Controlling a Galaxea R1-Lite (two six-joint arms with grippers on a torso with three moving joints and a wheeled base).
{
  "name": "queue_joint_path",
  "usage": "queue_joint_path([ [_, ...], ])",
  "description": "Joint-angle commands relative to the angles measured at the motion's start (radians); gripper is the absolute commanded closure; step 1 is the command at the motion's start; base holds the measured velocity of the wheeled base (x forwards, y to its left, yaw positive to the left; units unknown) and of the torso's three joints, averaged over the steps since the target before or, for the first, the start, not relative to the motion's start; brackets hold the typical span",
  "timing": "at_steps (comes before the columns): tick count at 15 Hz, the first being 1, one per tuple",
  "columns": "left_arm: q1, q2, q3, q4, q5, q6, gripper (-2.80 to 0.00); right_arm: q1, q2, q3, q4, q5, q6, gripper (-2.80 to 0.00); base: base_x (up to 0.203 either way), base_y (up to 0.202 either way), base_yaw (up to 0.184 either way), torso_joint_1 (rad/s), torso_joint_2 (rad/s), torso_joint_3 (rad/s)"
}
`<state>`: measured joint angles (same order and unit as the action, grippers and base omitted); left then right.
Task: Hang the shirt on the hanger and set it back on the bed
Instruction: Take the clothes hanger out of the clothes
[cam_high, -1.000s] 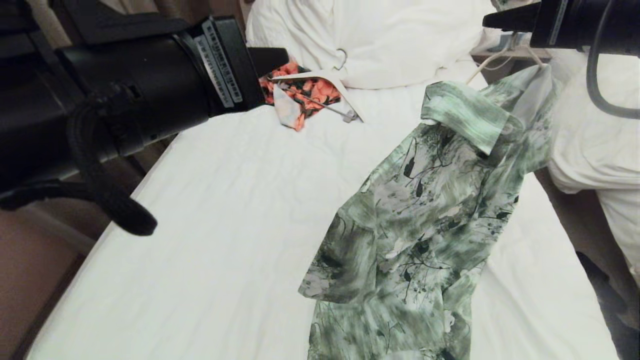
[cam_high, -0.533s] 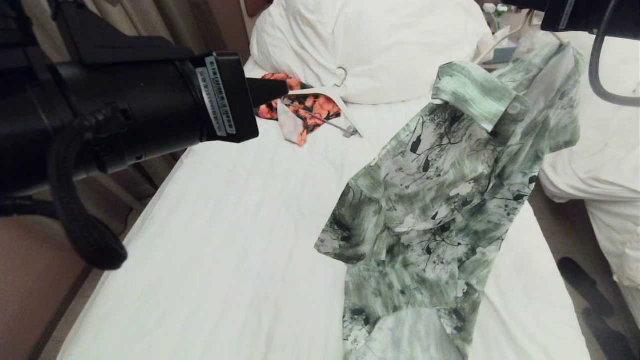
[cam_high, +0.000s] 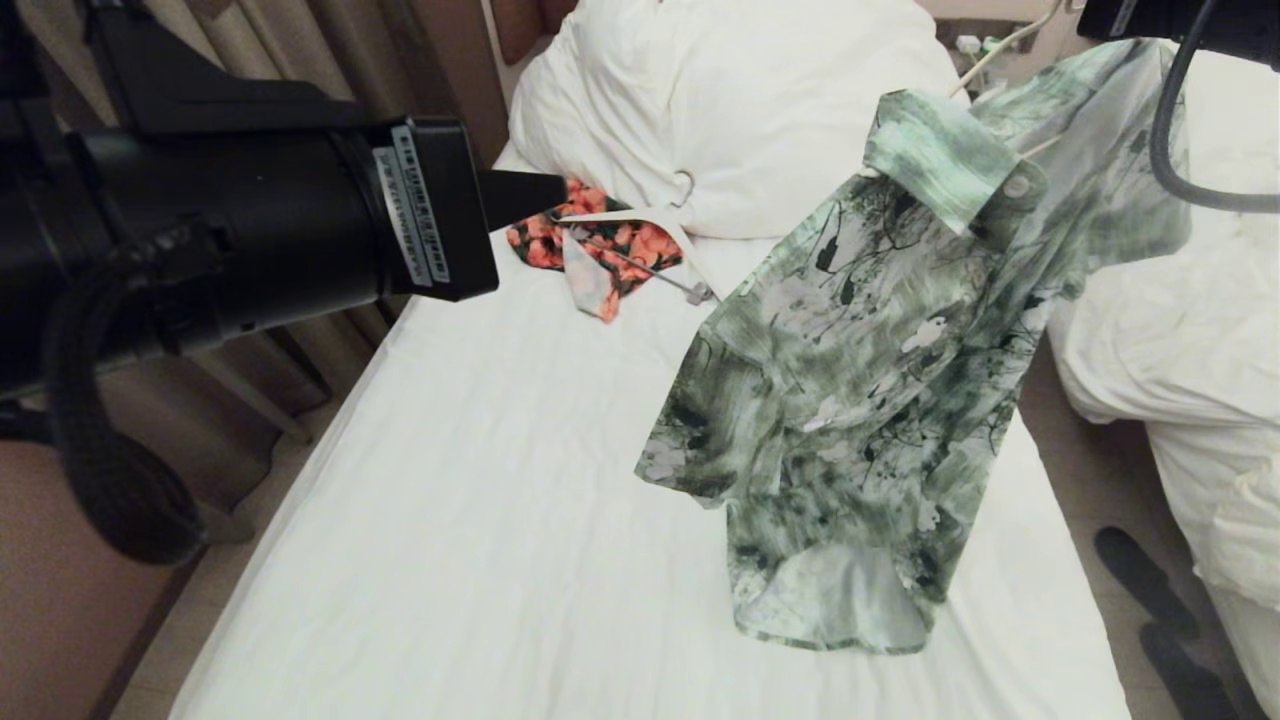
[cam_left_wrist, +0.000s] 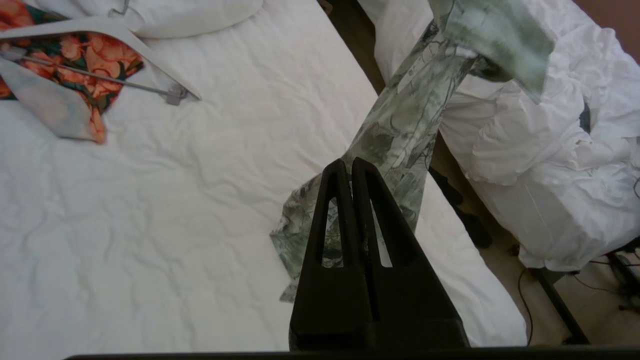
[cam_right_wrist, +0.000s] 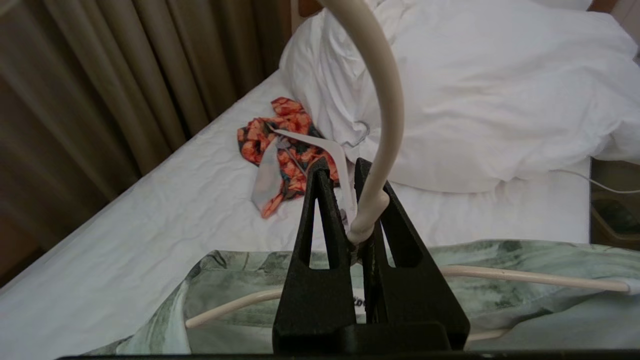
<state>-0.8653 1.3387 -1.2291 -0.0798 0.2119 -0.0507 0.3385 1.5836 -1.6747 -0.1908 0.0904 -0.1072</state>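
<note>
I have the right hand (cam_right_wrist: 352, 172) clamped on the neck of the hanger (cam_right_wrist: 385, 105), just below its hook, with the shirt (cam_high: 880, 380) draped on the frame and dangling over the right half of the bed (cam_high: 450, 520) in the head view. Only its hem looks close to the sheet; I can't tell if it touches. The left hand (cam_left_wrist: 348, 167) is closed on nothing, held out at the left of the head view over the bed's edge.

My worries: the grip is on a thin, round rod, so the hanger could twist or slip between the fingers and tip the shirt off one shoulder. The fabric hangs bunched and skewed, so a quick lowering could let it slide off the frame. It also hangs near the bed's right edge, so it might land half off the mattress.

The orange-red garment (cam_high: 600, 245) with its white hanger (cam_high: 650, 225) lies at upper centre, well apart.

Writing: barcode stickers on the left arm (cam_high: 420, 215) and a small collar tag in the right wrist view, neither legible.
</note>
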Motion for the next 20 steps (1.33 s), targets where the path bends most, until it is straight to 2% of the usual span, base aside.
queue_joint_path([
  [1,0.000,-0.008,-0.011,0.036,0.001,-0.001,0.00,-0.001,0.001,0.029,-0.013,-0.013,0.000,0.00,0.000,0.000,0.000,0.159,-0.40,-0.237],
  [7,0.000,-0.012,-0.055,0.184,0.003,-0.001,0.00,-0.007,-0.001,0.053,-0.069,-0.039,0.006,0.00,0.000,0.000,0.000,0.153,-0.35,-0.205],
  [20,-0.001,-0.016,-0.050,0.183,0.000,-0.001,0.00,-0.006,-0.002,0.064,-0.077,-0.038,0.008,0.00,0.000,0.000,0.000,0.136,-0.30,-0.165],
])
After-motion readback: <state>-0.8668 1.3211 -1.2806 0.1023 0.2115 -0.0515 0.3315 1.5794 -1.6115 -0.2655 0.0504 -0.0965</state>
